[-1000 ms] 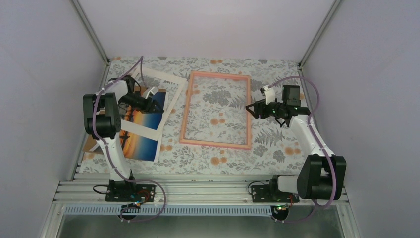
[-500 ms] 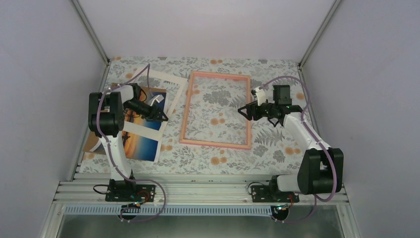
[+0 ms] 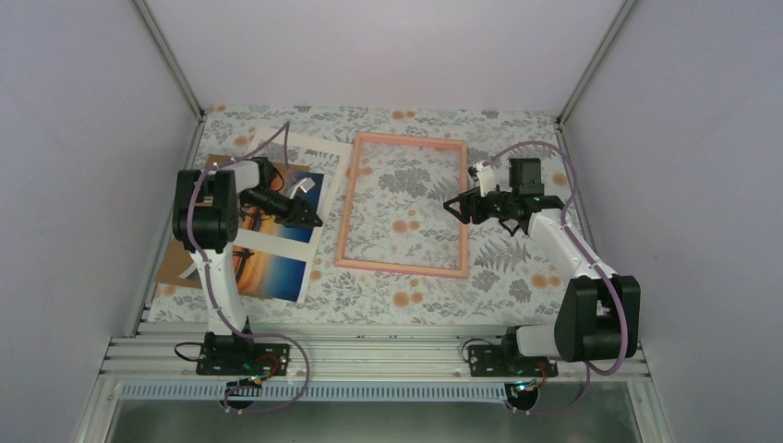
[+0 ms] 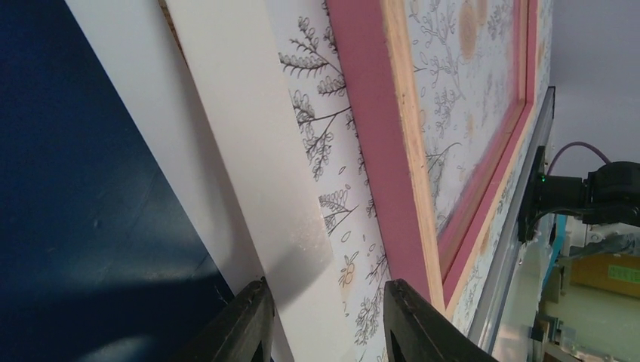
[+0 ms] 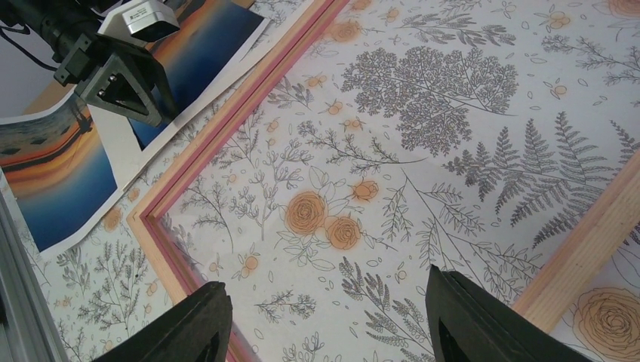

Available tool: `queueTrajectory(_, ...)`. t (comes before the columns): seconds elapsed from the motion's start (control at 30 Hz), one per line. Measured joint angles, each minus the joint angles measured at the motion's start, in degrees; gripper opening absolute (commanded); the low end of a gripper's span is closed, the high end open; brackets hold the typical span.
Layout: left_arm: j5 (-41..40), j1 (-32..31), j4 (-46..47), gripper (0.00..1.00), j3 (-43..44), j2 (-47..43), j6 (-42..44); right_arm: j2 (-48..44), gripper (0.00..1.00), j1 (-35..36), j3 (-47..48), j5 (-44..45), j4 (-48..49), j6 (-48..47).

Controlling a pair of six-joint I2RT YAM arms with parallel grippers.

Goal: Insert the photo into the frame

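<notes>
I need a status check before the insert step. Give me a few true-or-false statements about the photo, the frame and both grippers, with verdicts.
1. The frame lies empty on the floral tablecloth. True.
2. The photo already sits inside the frame. False: it lies to the left of the frame, outside it.
3. The right gripper is clamped on the frame's rail. False: its jaws stand open with nothing between them.
4. The left gripper is at the side of the photo nearest the frame. True.

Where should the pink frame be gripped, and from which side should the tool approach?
The frame lies flat with thin rails, so probably pinch its right long rail from above with the right tool, which hovers open beside it.
</notes>
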Motion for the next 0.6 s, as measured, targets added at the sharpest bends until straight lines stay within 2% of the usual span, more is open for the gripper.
queueTrajectory(0.23,4.3,-1.2,1.3,0.30,0.1,2.2,-0.2,0.0,0.64,0.0,0.0,0.0,0.2,0.0)
queueTrajectory(0.6,8.5,-3.2,4.3,0.30,0.5,4.0,-3.3,0.0,0.64,0.0,-0.3,0.0,0.3,0.0)
